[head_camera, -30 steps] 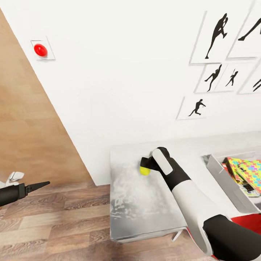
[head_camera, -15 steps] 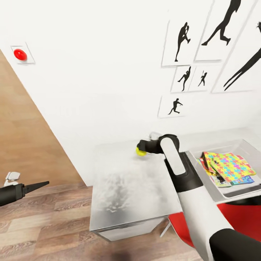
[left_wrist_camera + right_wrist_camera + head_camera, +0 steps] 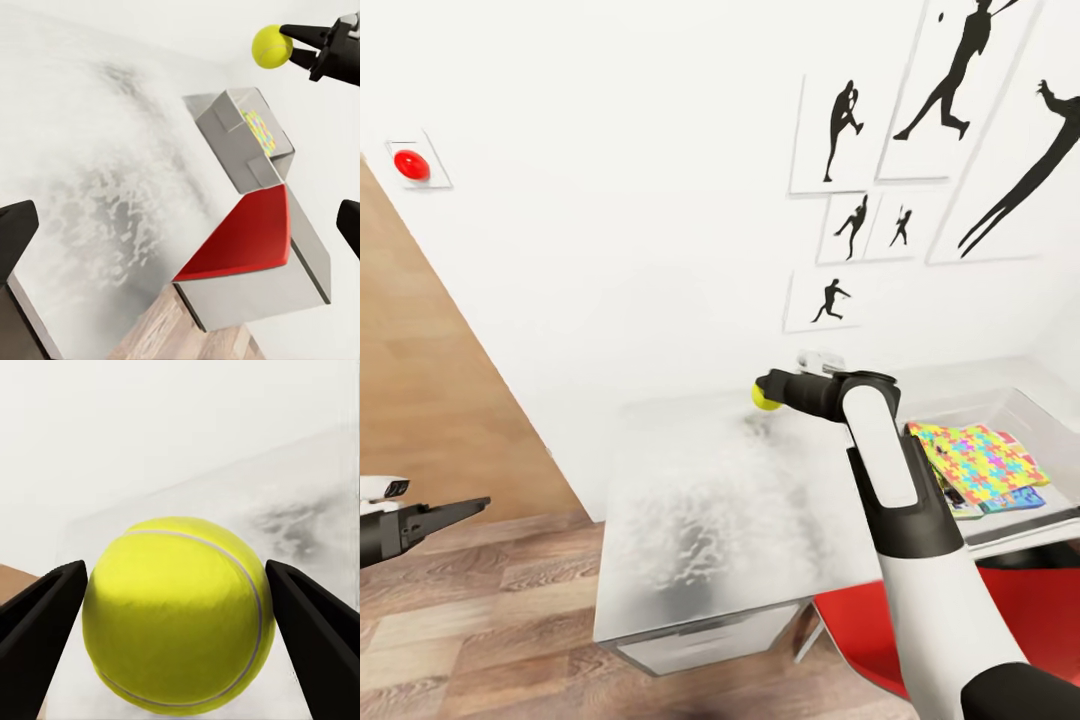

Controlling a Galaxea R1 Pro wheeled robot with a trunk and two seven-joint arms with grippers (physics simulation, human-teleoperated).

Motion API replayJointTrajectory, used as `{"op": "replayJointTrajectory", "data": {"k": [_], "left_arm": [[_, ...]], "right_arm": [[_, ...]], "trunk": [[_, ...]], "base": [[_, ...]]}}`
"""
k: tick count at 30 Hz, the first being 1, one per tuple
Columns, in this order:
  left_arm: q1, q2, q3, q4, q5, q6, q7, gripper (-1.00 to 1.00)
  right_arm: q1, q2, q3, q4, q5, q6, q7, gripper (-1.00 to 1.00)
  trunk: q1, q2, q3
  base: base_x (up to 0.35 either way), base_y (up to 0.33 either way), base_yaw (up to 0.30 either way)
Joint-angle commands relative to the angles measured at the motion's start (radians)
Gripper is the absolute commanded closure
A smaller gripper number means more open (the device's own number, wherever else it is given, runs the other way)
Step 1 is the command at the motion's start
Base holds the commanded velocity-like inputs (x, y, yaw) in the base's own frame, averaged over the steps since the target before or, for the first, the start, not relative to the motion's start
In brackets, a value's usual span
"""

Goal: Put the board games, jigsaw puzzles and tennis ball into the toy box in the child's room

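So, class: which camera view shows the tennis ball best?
The right wrist view: the tennis ball looms large between the jaws, seam visible. The head view shows it small above the table; the left wrist view, small from the side.

No legible text, label, brand, number or sign in any view. The black silhouette prints [image 3: 920, 130] on the white wall above the pale grey worktop [image 3: 720, 520] carry figures only, no lettering. The yellow-green tennis ball [image 3: 178, 613] shows a plain seam, no printed mark.
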Motion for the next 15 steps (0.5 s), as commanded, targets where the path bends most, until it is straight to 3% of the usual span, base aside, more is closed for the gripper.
{"op": "replayJointTrajectory", "data": {"k": [1,8,15], "left_arm": [[-0.001,0.0,0.0,-0.001,-0.001,0.01,-0.004,-1.0],[-0.001,0.0,0.0,-0.004,0.0,0.009,-0.004,-1.0],[-0.001,0.0,-0.001,-0.008,0.0,0.009,-0.004,-1.0]], "right_arm": [[-0.001,0.0,-0.012,-0.001,-0.01,0.002,-0.011,1.0],[0.001,0.0,-0.049,-0.002,-0.01,0.002,-0.011,1.0],[0.002,-0.001,-0.059,-0.002,-0.009,0.002,-0.011,1.0]], "trunk": [[0.001,-0.002,0.0],[0.001,-0.002,0.01],[0.001,-0.002,0.021]], "base": [[0.0,0.0,-0.136],[0.0,-0.026,-0.168],[0.0,-0.253,-0.18]]}}
